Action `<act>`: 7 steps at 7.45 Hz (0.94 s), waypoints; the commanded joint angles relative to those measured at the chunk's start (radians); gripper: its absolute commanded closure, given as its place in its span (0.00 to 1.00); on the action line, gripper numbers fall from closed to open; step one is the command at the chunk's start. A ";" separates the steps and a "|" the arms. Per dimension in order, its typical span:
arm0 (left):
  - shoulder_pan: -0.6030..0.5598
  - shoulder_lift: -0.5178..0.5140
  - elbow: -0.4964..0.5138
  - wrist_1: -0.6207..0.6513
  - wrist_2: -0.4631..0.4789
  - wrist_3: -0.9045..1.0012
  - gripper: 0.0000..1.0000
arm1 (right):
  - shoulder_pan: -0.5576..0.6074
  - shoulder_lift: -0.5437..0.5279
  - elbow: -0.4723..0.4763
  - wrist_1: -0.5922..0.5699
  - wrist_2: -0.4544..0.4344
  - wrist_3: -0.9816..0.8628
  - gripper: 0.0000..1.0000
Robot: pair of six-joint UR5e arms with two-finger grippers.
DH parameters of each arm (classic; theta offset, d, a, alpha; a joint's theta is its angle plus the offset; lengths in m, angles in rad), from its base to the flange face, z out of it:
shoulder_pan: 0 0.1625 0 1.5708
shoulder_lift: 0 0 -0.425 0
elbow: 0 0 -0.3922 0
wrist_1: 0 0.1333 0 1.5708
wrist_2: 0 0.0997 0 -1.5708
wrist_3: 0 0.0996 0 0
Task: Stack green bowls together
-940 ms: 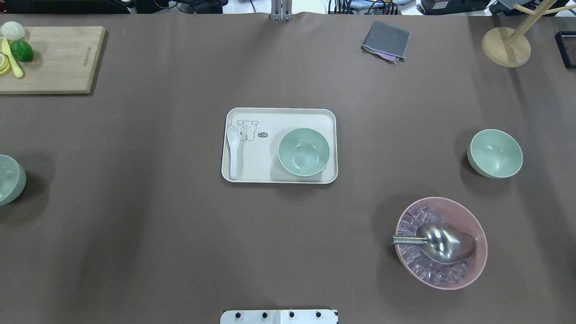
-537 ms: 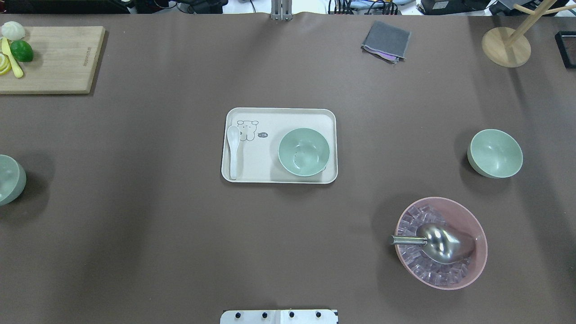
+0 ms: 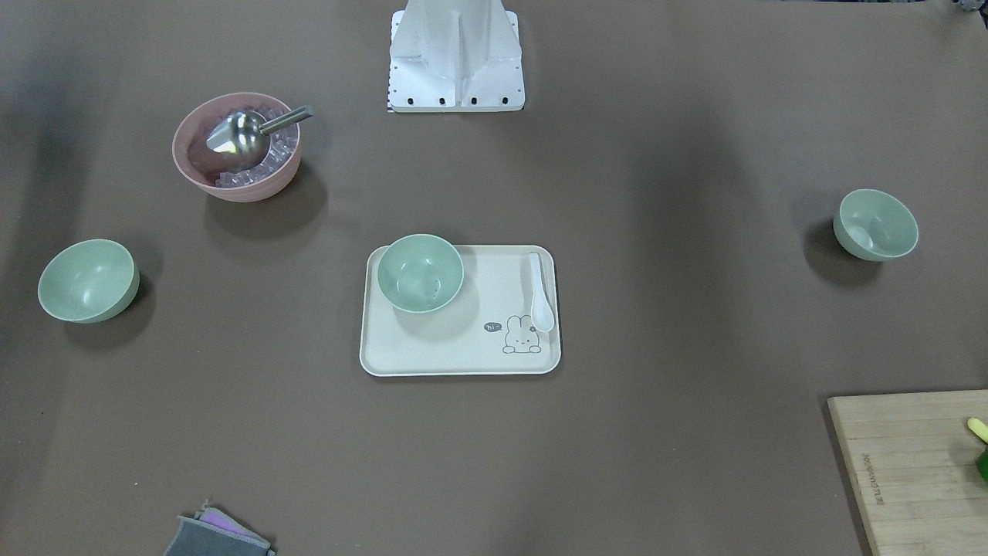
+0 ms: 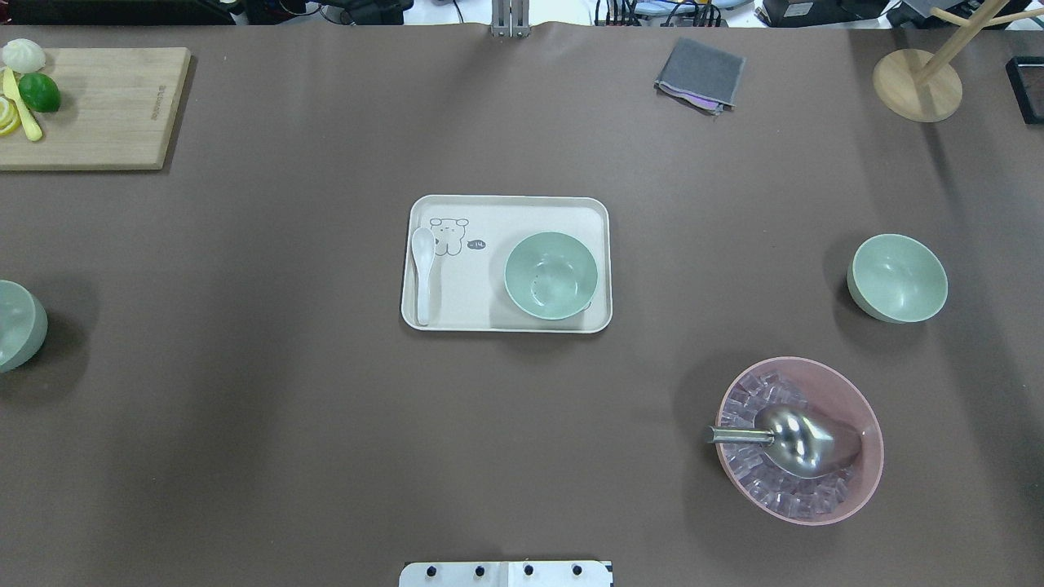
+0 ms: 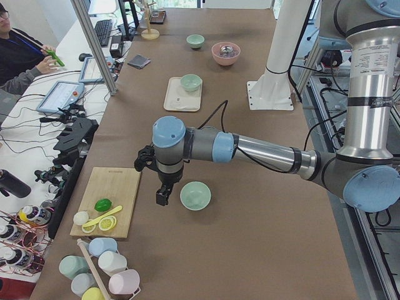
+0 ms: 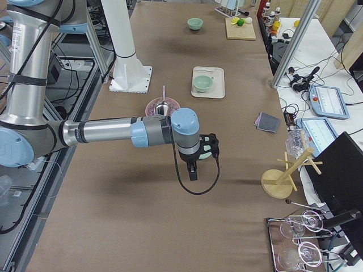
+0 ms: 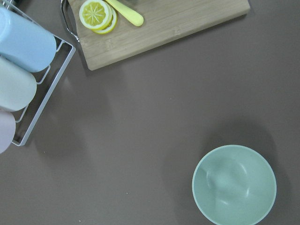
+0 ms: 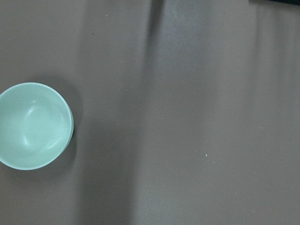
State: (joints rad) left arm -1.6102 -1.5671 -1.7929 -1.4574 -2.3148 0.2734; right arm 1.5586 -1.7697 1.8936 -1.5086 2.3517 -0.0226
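Three pale green bowls stand apart. One (image 4: 550, 275) sits on the cream tray (image 4: 506, 205) at mid-table. One (image 4: 897, 277) stands to the right, also in the right wrist view (image 8: 33, 125). One (image 4: 16, 324) is at the left edge, also in the left wrist view (image 7: 234, 185). My left gripper (image 5: 162, 197) hangs just beside the left bowl (image 5: 195, 195). My right gripper (image 6: 193, 173) hangs by the right bowl, which its wrist mostly hides. I cannot tell whether either gripper is open or shut.
A pink bowl (image 4: 799, 440) of ice with a metal scoop stands front right. A white spoon (image 4: 422, 273) lies on the tray. A cutting board (image 4: 98, 106) with fruit is back left, a grey cloth (image 4: 700, 75) and a wooden stand (image 4: 917, 86) back right. A cup rack (image 7: 28, 70) stands beside the board.
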 commanded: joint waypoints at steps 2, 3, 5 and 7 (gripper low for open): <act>0.001 -0.022 0.017 -0.014 -0.003 -0.017 0.02 | -0.011 0.001 -0.007 0.013 0.003 0.000 0.00; 0.004 -0.011 0.021 -0.064 -0.006 -0.023 0.02 | -0.062 0.000 -0.016 0.040 0.000 0.007 0.00; 0.082 -0.007 0.067 -0.083 -0.011 -0.028 0.02 | -0.168 0.013 -0.030 0.047 -0.006 0.109 0.00; 0.104 0.007 0.133 -0.096 -0.012 -0.103 0.02 | -0.236 0.029 -0.030 0.047 -0.047 0.226 0.00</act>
State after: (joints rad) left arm -1.5263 -1.5683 -1.6953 -1.5425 -2.3264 0.2154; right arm 1.3633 -1.7478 1.8647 -1.4621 2.3341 0.1472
